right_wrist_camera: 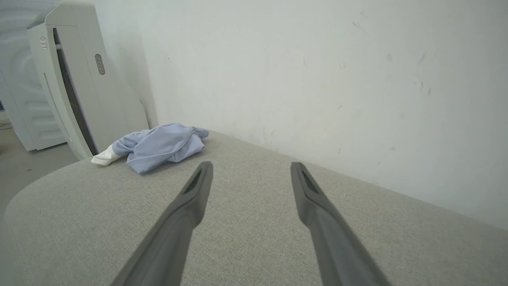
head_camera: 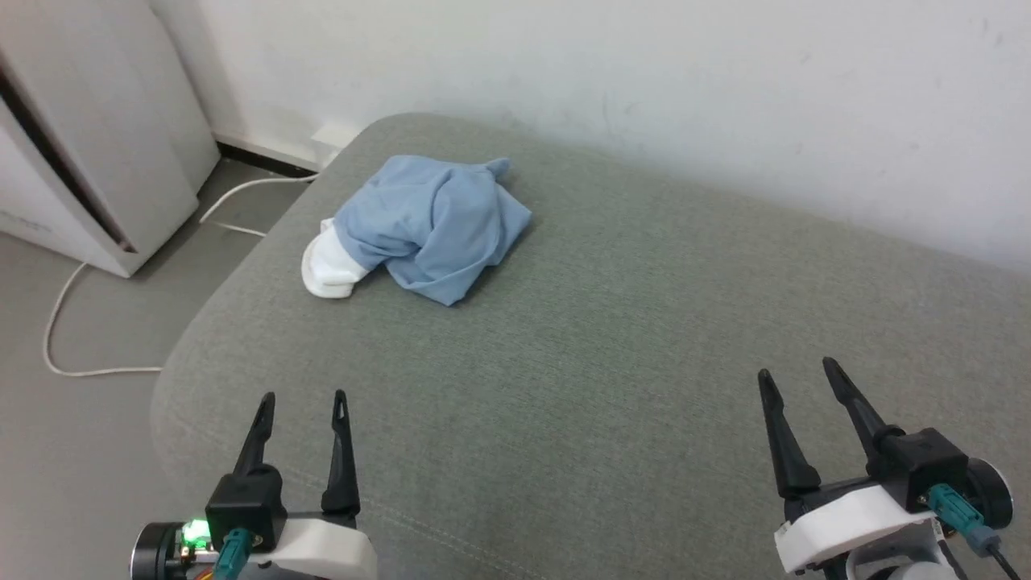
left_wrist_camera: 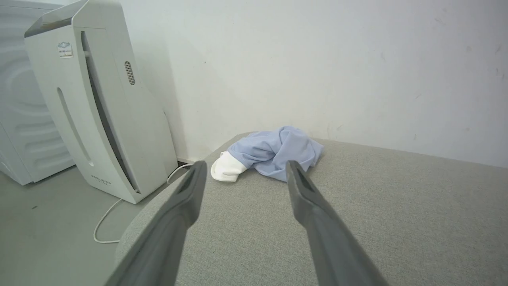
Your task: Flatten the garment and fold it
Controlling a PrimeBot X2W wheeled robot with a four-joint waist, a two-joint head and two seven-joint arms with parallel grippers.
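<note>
Left gripper (head_camera: 304, 396): two long black fingers (head_camera: 256, 443) are tapering to thin tips, each showing a narrow slot near its end. They are rising from a black block (head_camera: 246, 503) sitting on a white housing (head_camera: 326, 552). A green light (head_camera: 193, 532) is glowing beside a dark round cap (head_camera: 153, 549). A teal connector (head_camera: 232, 554) is plugging in under the block.

Right gripper (head_camera: 796, 367): same black fingers, block and white housing. Its teal plug (head_camera: 954, 503) is leading into a black cable (head_camera: 997, 554).

In the wrist views the fingers are looking matte grey, each showing a long recess near the tip.
</note>
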